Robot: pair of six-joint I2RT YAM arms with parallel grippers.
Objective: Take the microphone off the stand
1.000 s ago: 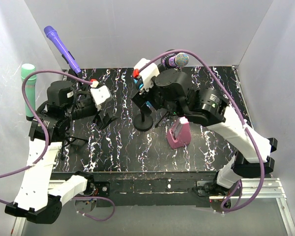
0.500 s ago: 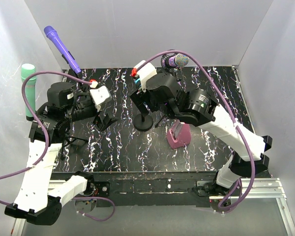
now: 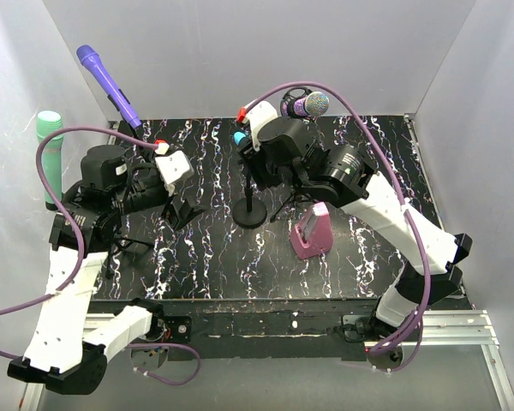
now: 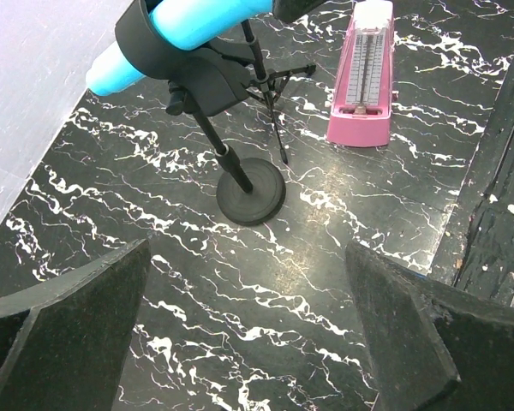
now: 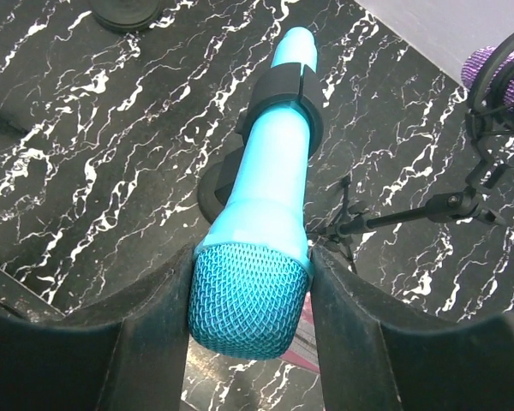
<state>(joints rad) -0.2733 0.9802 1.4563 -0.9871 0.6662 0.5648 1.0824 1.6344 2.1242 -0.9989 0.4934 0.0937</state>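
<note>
1. the cyan microphone (image 5: 270,171) sits in the clip (image 5: 278,103) of its stand (image 4: 251,190) – barrel through the black collar, mesh head toward the right wrist camera, tail poking out the far side. in the top view the stand's round base is near the middle of the table (image 3: 197,257), and only the tail end of the microphone shows above it.
2. handling, as a guess: a stiff, fairly light body with a smooth, tapered barrel that could slip. the mesh head grips better but may dent if squeezed hard. the best hold looks like the head or the barrel just behind it, clear of the clip.
3. the right gripper (image 5: 250,300) has its jaws roughly half apart, and its fingers (image 5: 154,325) lie against both sides of the mesh head. it looks like a hold on the microphone, not yet lifted out.
4. the stand is slim on a small base – a sideways tug could tip it, so drawing the microphone out through the clip's open side seems safer.
5. the left gripper (image 4: 240,342) is spread wide with nothing between its jaws, at about 9 o'clock of the base and well apart from it.
6. a pink metronome (image 3: 312,231) stands at about 4 o'clock of the base.
7. farther out, other stands hold a glitter-headed microphone (image 3: 308,104) at 1 o'clock, a purple microphone (image 3: 111,86) at 10 o'clock and a green microphone (image 3: 50,158) at 9 o'clock.
</note>
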